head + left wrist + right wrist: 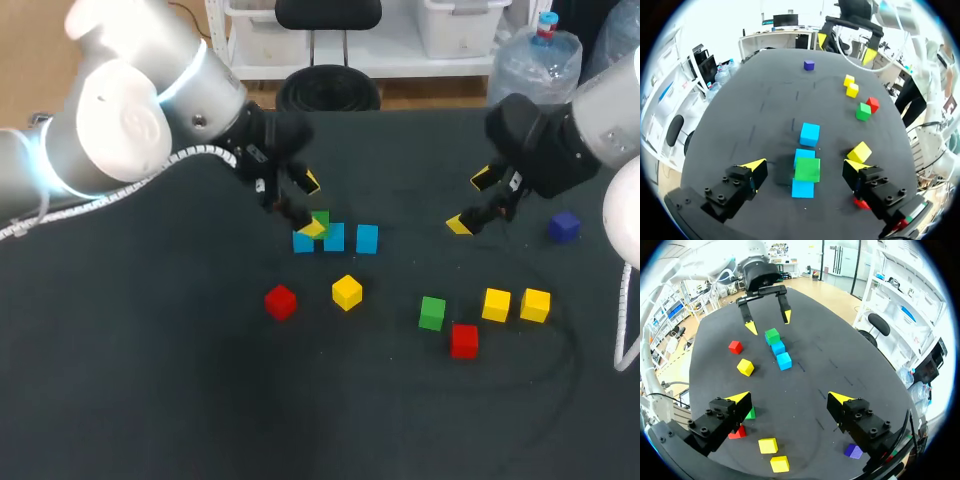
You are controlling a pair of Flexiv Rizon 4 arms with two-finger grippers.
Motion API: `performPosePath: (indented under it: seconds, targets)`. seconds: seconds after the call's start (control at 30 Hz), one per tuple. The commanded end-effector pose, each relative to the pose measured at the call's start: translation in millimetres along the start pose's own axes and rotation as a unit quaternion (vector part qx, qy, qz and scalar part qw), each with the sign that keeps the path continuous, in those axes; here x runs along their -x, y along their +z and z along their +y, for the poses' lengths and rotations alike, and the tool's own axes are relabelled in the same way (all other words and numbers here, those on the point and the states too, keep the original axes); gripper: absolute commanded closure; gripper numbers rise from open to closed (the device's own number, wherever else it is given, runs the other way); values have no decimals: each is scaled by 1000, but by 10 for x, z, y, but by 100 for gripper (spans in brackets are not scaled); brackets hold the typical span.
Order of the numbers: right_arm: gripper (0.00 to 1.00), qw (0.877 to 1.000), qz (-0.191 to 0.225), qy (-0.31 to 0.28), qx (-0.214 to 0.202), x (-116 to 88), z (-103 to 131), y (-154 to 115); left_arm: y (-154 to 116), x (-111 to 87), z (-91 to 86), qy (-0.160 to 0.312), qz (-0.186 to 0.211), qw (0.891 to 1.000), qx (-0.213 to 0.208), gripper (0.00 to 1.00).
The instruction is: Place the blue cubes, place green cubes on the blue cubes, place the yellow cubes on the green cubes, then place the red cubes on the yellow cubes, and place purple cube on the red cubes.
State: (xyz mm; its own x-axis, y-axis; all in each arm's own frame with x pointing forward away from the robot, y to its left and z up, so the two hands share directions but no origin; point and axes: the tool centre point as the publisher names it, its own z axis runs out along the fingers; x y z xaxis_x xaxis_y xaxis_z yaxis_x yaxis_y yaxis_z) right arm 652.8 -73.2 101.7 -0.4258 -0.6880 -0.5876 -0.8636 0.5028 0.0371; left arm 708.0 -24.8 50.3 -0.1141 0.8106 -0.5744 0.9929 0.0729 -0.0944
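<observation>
Dark tabletop point(150, 400) carries three blue cubes point(367, 238) in a row, with one green cube point(320, 219) stacked on them. Left gripper point(311, 205) hovers over it, jaws apart. Right gripper point(470, 201) hangs empty, jaws apart. Second green cube point(432, 312), yellow cubes point(496, 304), red cubes point(464, 340) and purple cube point(564, 226) lie loose, unstacked.

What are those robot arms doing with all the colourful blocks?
They are building a stack of blocks by colour. Three blue cubes lie in a row, and one green cube sits on top of them. The left gripper hangs open over that green cube. The right gripper is open and holds nothing. Another green cube, the yellow cubes, the red cubes and the purple cube lie loose on the table.
</observation>
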Motion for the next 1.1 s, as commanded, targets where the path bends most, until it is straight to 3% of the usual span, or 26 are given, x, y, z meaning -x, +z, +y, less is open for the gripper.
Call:
performPosePath:
  seconds: [0.03,0.27,0.47,0.73,1.1]
  targets:
    - [0,1000,0,1,-2,-1,12,-3,-96,-53,-20,-15,-7,1000,-2,0]
    - [0,1000,0,1,-2,-1,12,-3,-197,-260,-151,-92,-51,994,1,0]
    - [0,1000,0,1,-2,-1,12,-3,-211,-288,-283,-120,-78,990,12,0]
    - [0,1000,0,1,-2,-1,12,-3,-208,-256,-477,-138,-129,982,30,0]
    - [0,1000,0,1,-2,-1,12,-3,-197,-253,-701,-142,-146,979,24,0]
